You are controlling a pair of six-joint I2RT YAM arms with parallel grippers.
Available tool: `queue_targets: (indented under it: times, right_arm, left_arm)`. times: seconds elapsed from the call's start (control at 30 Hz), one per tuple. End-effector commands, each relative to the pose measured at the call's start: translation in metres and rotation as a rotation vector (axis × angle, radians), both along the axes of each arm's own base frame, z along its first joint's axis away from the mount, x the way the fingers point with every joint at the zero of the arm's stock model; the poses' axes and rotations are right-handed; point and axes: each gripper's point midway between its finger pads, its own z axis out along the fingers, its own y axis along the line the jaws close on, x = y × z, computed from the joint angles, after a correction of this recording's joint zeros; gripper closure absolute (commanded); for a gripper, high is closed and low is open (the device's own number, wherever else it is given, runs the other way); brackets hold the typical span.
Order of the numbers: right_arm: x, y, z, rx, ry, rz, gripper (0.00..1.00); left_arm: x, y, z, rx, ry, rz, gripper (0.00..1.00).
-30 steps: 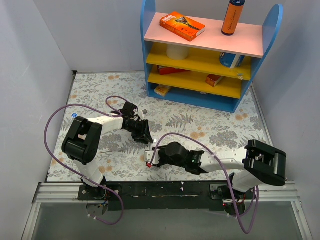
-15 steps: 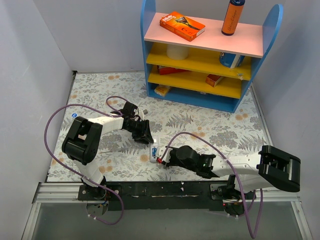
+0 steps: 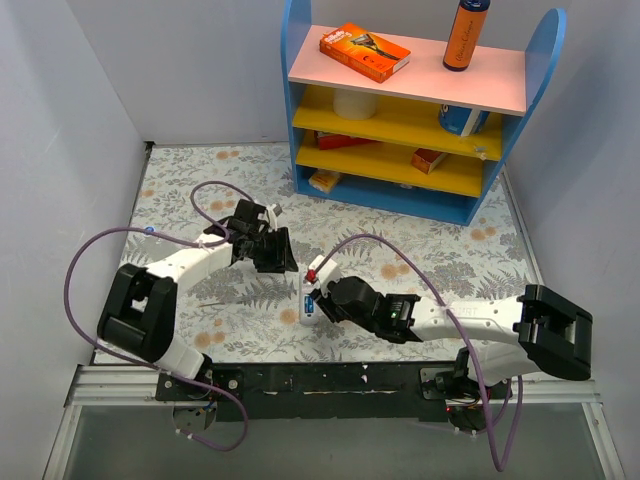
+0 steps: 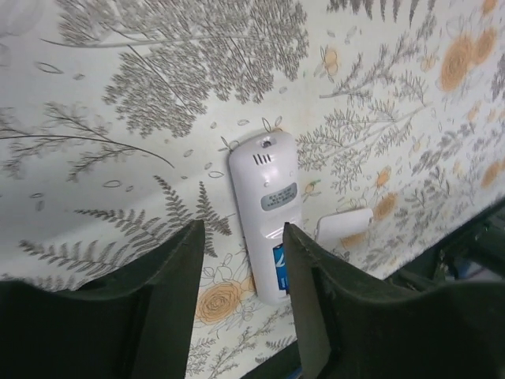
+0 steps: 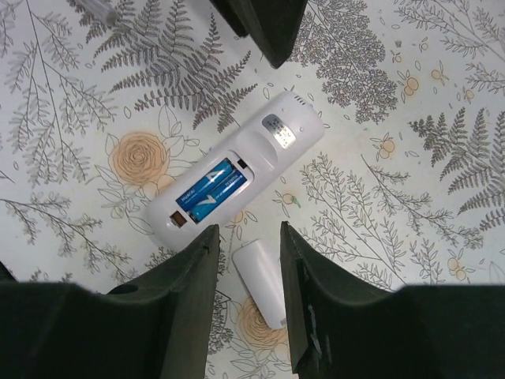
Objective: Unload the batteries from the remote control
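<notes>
The white remote control (image 5: 272, 146) lies face down on the floral mat, its slot uncovered. Two blue batteries (image 5: 211, 189) sit side by side in the slot. The separate white cover (image 5: 264, 286) lies on the mat just beside the remote, between my right fingers. My right gripper (image 5: 248, 237) is open and empty, hovering over the cover and the remote's slot end. My left gripper (image 4: 241, 237) is open and empty above the remote (image 4: 267, 197); one blue battery (image 4: 278, 264) and the cover (image 4: 343, 225) show there. In the top view the remote (image 3: 307, 300) lies between the left gripper (image 3: 278, 256) and the right gripper (image 3: 322, 300).
A blue shelf unit (image 3: 295, 120) with boxes and a bottle stands at the back of the mat. Grey walls close in left and right. The black rail (image 3: 330, 380) runs along the near edge. The end of a thin pale rod (image 5: 101, 9) shows beyond the remote.
My right gripper has shifted off the remote and back toward it, leaving the slot uncovered. My left gripper has drawn back up and to the left, away from the remote.
</notes>
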Motion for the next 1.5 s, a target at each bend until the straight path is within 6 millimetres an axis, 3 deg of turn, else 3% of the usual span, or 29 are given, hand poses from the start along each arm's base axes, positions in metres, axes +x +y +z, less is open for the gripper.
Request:
queue_targets:
  times: [0.0,0.2,0.3,0.6,0.83,1.1,1.47]
  right_arm:
    - [0.002,0.001,0.004,0.014,0.123,-0.146,0.56]
    - [-0.01,0.002,0.007,0.106,0.176,-0.124,0.57]
    - [-0.011,0.004,0.019,0.183,0.168,-0.113,0.57]
    - [-0.018,-0.002,0.018,0.184,0.175,-0.086,0.58]
    - [-0.018,-0.008,0.031,0.228,0.15,-0.088,0.58]
    - [-0.019,-0.013,0.024,0.211,0.151,-0.085,0.58]
    - [-0.022,0.0,0.023,0.212,0.179,-0.054,0.59]
  left_arm:
    - [0.019,0.034,0.019,0.133,-0.112,0.224,0.52]
    - [0.021,0.074,0.046,0.215,-0.123,0.536,0.52]
    - [0.017,0.098,0.054,0.264,-0.1,0.724,0.43]
    - [-0.006,0.146,0.039,0.299,0.128,1.199,0.45]
    - [-0.018,0.15,0.007,0.289,0.311,1.295,0.48]
    - [-0.039,0.151,-0.023,0.326,0.403,1.343,0.48]
    - [-0.048,0.151,-0.042,0.341,0.439,1.357,0.43]
